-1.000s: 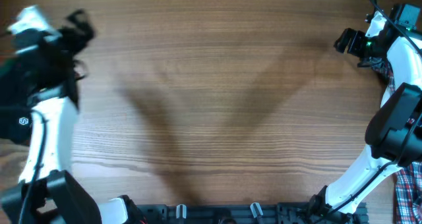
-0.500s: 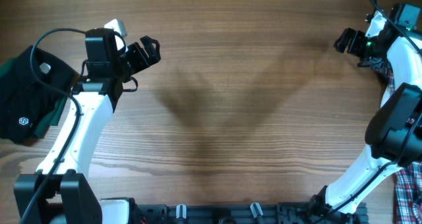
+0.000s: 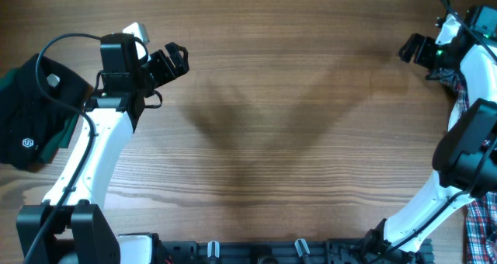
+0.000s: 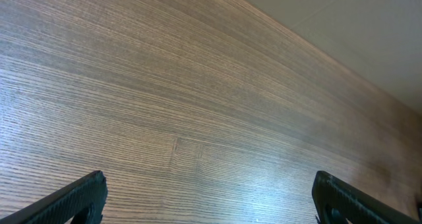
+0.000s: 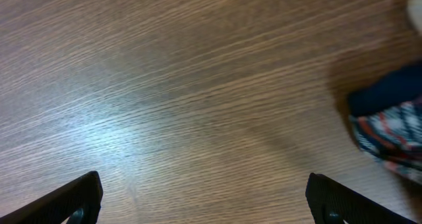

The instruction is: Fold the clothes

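Left pincer (image 3: 171, 62) jaws spread above bare wooden counter (image 3: 272, 140), black shirt (image 3: 27, 120) bundled well behind it at counter edge, right pincer (image 3: 413, 48) likewise spread, plaid shirt (image 3: 480, 217) behind it.

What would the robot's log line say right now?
left gripper open, empty | right gripper open, empty | black shirt lying far left, unheld | plaid shirt far right

we count one desk (image 3: 264, 124). three garments lie on it: one black shirt (image 3: 31, 116) and one dark green garment (image 3: 8, 79) touching it at the left edge, and one plaid shirt (image 3: 483, 229) at the right edge. we count two arms, the left arm (image 3: 93, 151) and the right arm (image 3: 435, 194), each with one pair of jaws.
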`<state>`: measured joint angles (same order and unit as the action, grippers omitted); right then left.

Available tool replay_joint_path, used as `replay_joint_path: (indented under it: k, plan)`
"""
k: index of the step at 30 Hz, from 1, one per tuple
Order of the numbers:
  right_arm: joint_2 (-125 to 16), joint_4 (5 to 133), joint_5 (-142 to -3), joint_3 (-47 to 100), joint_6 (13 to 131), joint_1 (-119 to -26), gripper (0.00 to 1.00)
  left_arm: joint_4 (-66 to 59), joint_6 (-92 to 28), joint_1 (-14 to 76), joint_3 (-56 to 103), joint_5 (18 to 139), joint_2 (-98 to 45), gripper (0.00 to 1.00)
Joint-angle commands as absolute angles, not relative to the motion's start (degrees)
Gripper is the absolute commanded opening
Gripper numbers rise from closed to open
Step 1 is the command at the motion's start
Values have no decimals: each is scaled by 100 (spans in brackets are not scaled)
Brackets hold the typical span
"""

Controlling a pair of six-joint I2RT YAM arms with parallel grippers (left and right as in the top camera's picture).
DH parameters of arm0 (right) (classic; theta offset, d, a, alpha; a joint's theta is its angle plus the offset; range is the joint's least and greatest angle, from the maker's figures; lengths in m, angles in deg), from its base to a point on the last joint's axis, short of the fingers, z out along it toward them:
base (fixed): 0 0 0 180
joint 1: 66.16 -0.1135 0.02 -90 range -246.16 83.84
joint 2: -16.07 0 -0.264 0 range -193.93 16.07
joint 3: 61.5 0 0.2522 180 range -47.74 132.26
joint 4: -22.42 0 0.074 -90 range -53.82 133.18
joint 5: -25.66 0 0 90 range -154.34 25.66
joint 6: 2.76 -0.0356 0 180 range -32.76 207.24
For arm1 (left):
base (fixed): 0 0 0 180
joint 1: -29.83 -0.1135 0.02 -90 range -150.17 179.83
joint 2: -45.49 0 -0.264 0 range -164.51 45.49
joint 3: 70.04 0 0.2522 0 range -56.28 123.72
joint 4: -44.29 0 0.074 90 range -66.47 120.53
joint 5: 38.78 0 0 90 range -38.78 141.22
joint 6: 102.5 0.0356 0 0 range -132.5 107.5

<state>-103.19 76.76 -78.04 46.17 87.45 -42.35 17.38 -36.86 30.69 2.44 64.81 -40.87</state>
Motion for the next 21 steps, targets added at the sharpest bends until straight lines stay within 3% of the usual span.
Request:
replay_joint_path:
  k: [1, 7, 15, 19, 21]
  plan:
    - [-10255, 7573, -7850, 4663, 8708, -4056, 100, 1738, -3697, 3084, 222, 6490, -4109, 100]
    - [-10221, 7580, -7828, 4626, 8708, -4515, 100, 1736, -3697, 3084, 222, 6490, -4109, 100]
    - [-10019, 7300, -7830, 4628, 8708, -7887, 100, 1736, -3697, 3084, 222, 6490, -4109, 100]
    - [-8913, 7302, -7830, 4628, 8708, -9153, 100, 1736, -3697, 3084, 222, 6490, -4109, 100]
    - [-7567, 7442, -7063, 4628, 10056, -9813, 100, 1738, -3697, 3084, 222, 6490, -4109, 100]
